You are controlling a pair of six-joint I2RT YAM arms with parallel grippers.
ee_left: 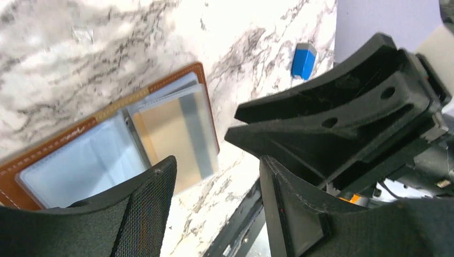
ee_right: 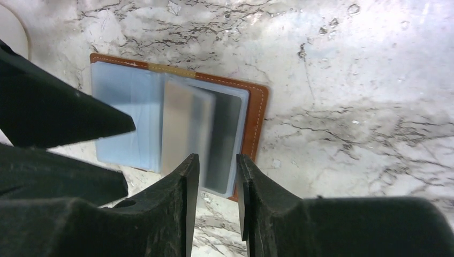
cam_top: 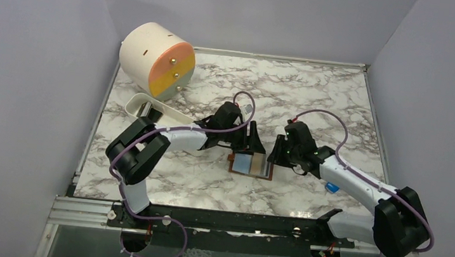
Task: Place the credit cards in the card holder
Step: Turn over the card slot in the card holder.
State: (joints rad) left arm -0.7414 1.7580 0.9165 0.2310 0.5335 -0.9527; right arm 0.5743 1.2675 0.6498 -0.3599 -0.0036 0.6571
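Your left gripper (cam_top: 252,149) hangs over the far edge of the card holder (cam_top: 250,166), and its claw is wide apart with nothing in it. In the left wrist view the two fingers (ee_left: 144,209) stand well clear of each other above the holder's near side.

The card holder lies open and flat on the marble table (cam_top: 206,184), pale blue pockets facing up and the brown cover (ee_right: 258,107) showing round the edge. A credit card (ee_left: 176,134), tan-orange with a grey stripe, sits in the clear sleeve on the holder's right half. That sleeve looks lifted and blurred in the right wrist view, so I cannot tell you how far in the card is seated.

Your right gripper (cam_top: 275,157) is at the right edge of the holder, tips pointing down at that same sleeve. Its claw (ee_right: 217,160) shows a narrow gap, fingers apart, and no card is pinched between them. The sleeve's lower edge shows through the gap.

To the right of the holder, well apart from it, a small blue block (cam_top: 331,188) rests on the marble. To the holder's left a white tray (cam_top: 168,117) lies behind your left arm. Beyond the tray stands a cream drum (cam_top: 155,60) with an orange and yellow face.
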